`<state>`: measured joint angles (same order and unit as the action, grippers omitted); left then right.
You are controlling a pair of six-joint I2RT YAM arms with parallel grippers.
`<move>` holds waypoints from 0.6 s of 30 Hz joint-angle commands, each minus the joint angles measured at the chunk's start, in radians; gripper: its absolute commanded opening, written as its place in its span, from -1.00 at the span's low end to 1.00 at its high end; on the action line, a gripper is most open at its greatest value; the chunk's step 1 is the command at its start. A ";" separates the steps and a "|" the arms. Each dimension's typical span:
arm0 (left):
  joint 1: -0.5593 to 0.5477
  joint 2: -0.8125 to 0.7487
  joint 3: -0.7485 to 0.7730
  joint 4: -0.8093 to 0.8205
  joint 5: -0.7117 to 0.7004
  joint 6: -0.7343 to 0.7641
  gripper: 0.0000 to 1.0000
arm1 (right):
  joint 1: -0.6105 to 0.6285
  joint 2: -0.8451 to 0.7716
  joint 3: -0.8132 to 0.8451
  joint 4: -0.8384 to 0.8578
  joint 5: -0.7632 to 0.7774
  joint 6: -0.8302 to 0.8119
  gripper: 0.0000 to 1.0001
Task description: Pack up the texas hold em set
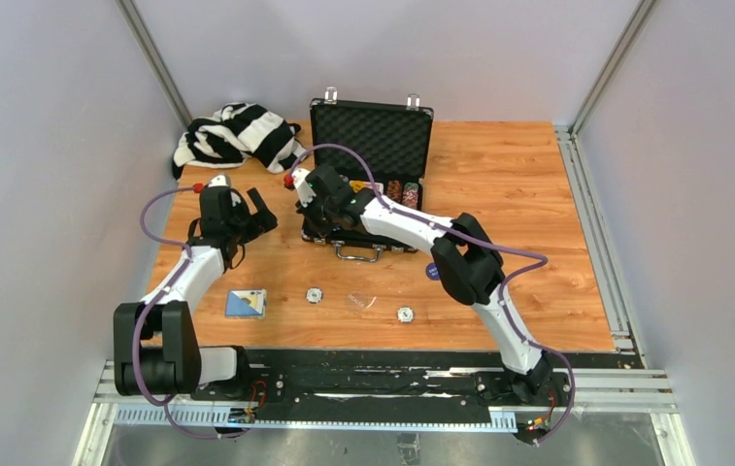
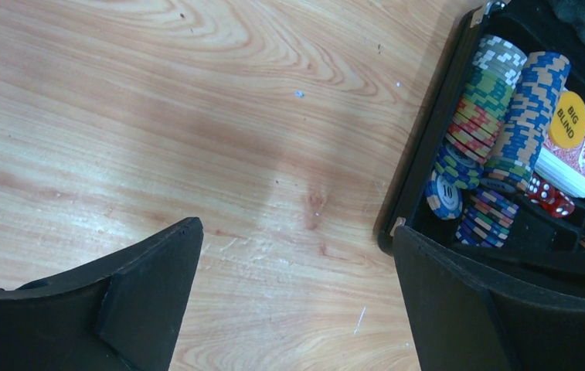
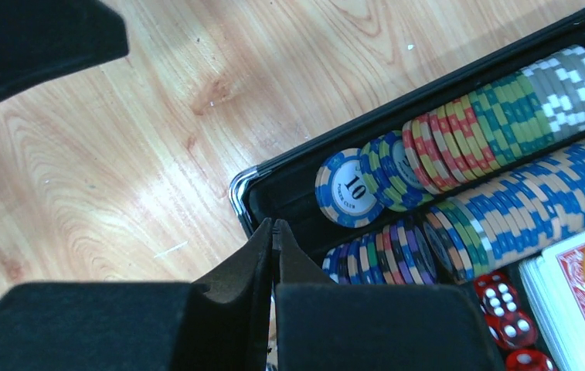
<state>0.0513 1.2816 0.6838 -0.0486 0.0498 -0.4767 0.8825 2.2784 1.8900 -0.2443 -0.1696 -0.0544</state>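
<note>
The black briefcase (image 1: 373, 136) stands open at the back of the table, its foam lid upright. Rows of multicoloured poker chips (image 3: 505, 116) lie in it, with red dice (image 3: 505, 309), a red-backed card deck (image 2: 583, 151) and a yellow "Big Blind" button (image 2: 569, 120). My right gripper (image 3: 273, 224) is shut and empty, over the case's near left corner (image 1: 303, 194). My left gripper (image 2: 297, 232) is open and empty above bare wood just left of the case (image 1: 258, 209).
A black-and-white striped cloth (image 1: 237, 134) lies at the back left. In front of the case lie a flat blue square item (image 1: 246, 304), two small white round pieces (image 1: 315, 295) (image 1: 405, 314), a clear disc (image 1: 360, 300) and a blue chip (image 1: 432, 271).
</note>
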 commanded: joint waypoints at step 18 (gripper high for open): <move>0.009 -0.044 -0.050 0.002 0.048 0.030 0.96 | 0.002 0.123 0.100 -0.053 0.210 -0.093 -0.99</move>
<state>0.0513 1.2591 0.6403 -0.0563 0.0807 -0.4587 0.8818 2.3737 1.9686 -0.2638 -0.0803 -0.0956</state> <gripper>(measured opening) 0.982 0.009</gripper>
